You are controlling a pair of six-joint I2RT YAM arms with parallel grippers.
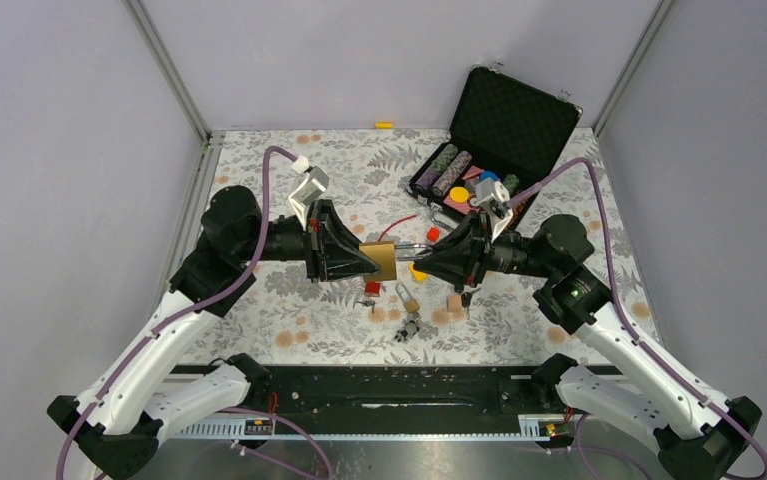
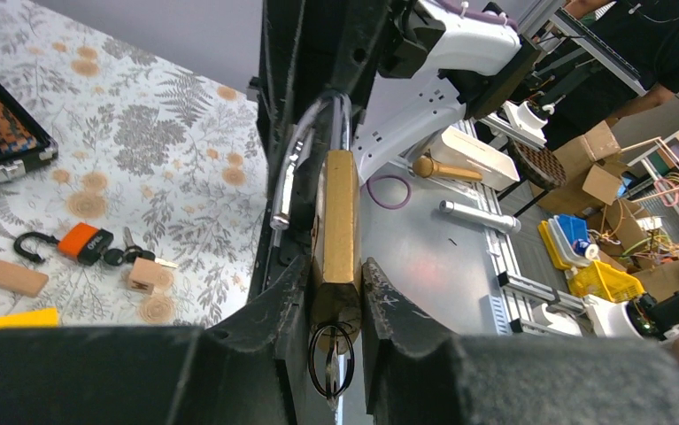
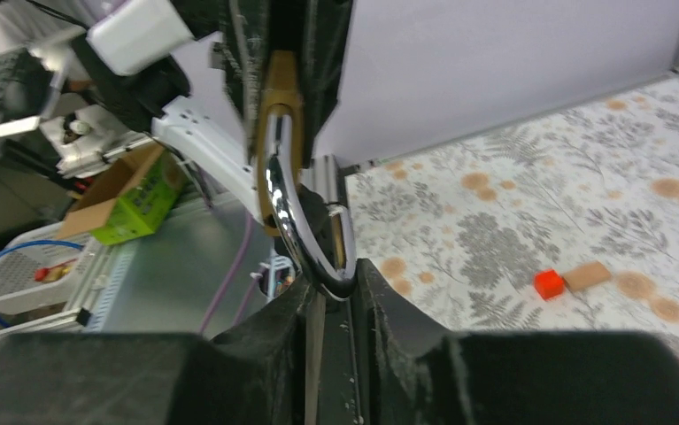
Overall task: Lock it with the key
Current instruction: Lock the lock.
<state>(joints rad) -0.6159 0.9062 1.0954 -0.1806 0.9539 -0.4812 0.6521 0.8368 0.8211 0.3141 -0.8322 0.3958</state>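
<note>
A brass padlock [image 1: 383,261] hangs in the air between both arms, above the floral mat. My left gripper [image 1: 367,262] is shut on its brass body [image 2: 339,221], one finger on each flat face. A key with a wire ring [image 2: 332,359] sticks out of the keyhole end, between my left fingers. The silver shackle [image 2: 293,168] stands out of the body, its free end clear of its hole. My right gripper [image 1: 421,262] comes from the opposite side. In the right wrist view its fingers are at the bend of the shackle [image 3: 287,195], opening.
An open black case [image 1: 504,130] with poker chips stands at the back right. Below the padlock lie a small padlock with keys [image 1: 406,300], a red block [image 1: 372,288], a wooden block [image 1: 453,302] and a yellow piece [image 1: 416,272]. An orange padlock lies nearby.
</note>
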